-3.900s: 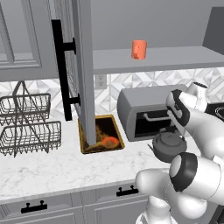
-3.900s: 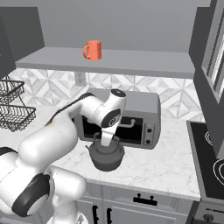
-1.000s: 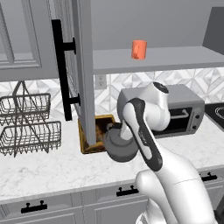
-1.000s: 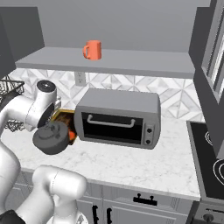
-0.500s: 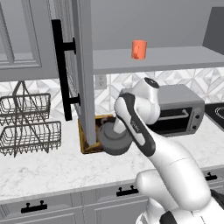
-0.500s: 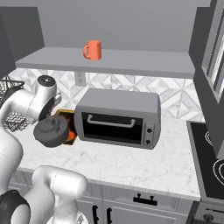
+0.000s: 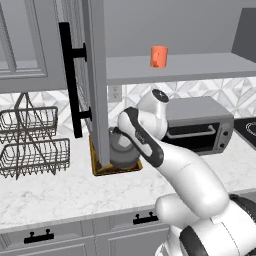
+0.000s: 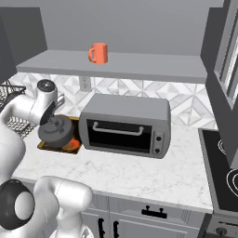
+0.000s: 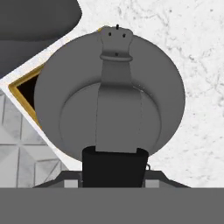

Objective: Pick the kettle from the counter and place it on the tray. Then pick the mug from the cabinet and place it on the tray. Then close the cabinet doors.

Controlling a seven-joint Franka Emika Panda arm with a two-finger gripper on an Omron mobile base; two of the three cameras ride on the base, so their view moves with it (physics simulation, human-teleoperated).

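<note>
Holding the kettle (image 9: 109, 105) clamped by its handle in the gripper (image 9: 114, 168), hanging just over the tray (image 8: 44, 145) beside the toaster oven (image 8: 124, 124), needing lowering level and centred, keeping clear of the open cabinet door (image 7: 95, 80), releasing only once seated.

- The squat dark grey metal kettle (image 7: 123, 148), earlier in front of the grey boxy toaster oven (image 8: 125, 124), now hangs over the flat golden-brown-rimmed tray (image 8: 58, 147).
- The white arm now reaches left, its gripper (image 9: 114, 162) carrying the kettle by its handle.
</note>
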